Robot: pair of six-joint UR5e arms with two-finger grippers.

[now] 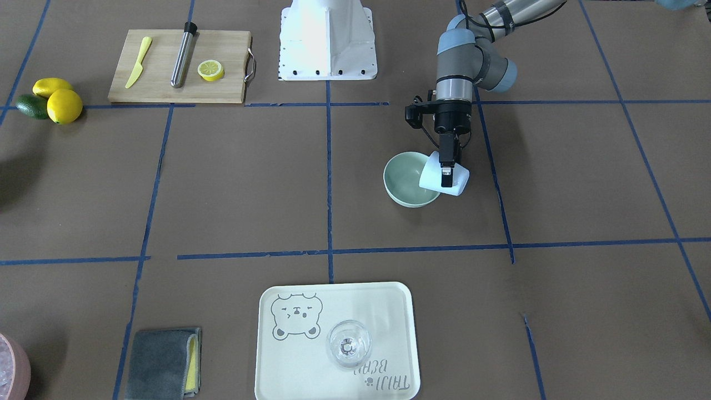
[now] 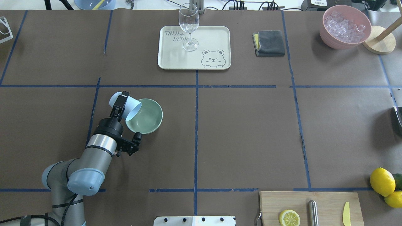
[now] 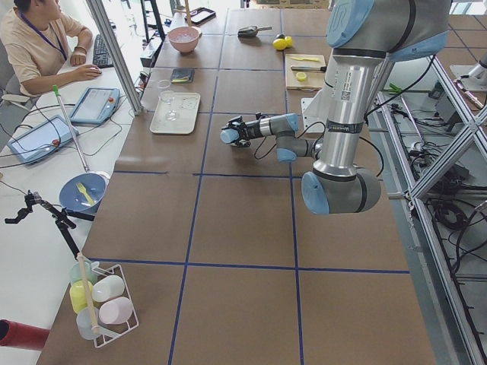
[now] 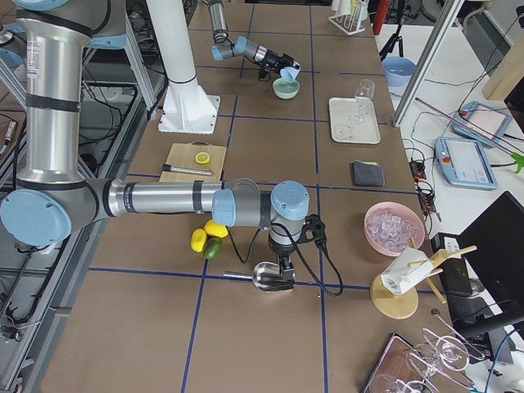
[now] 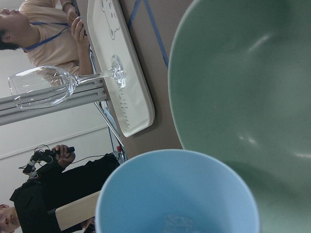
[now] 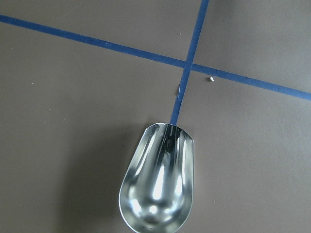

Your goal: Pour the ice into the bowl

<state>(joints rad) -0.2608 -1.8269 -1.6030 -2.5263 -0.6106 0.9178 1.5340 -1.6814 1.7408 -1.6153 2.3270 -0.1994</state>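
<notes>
I cannot make out the ice. In the left wrist view the lower edge cuts off the inside of the cup (image 5: pixel 180 194), leaving only a faint pale mark, and the overhead shows just its outside. The right tool (image 4: pixel 284 264) sits at a metal scoop (image 6: pixel 158 187) lying on the counter (image 2: pixel 245 131); its fingers are wide open above it, not holding it. The left arm reaches forward with its wrist rolled. The left tool (image 2: pixel 122 101) is clamped on the cup, which is tipped with its mouth over the left rim of the bowl (image 2: pixel 149 122). The bowl stands left of centre in the overhead. Bare counter lies to its right, a tape line runs just left of the cup, and the tray (image 2: pixel 216 34) is well apart at the top.
</notes>
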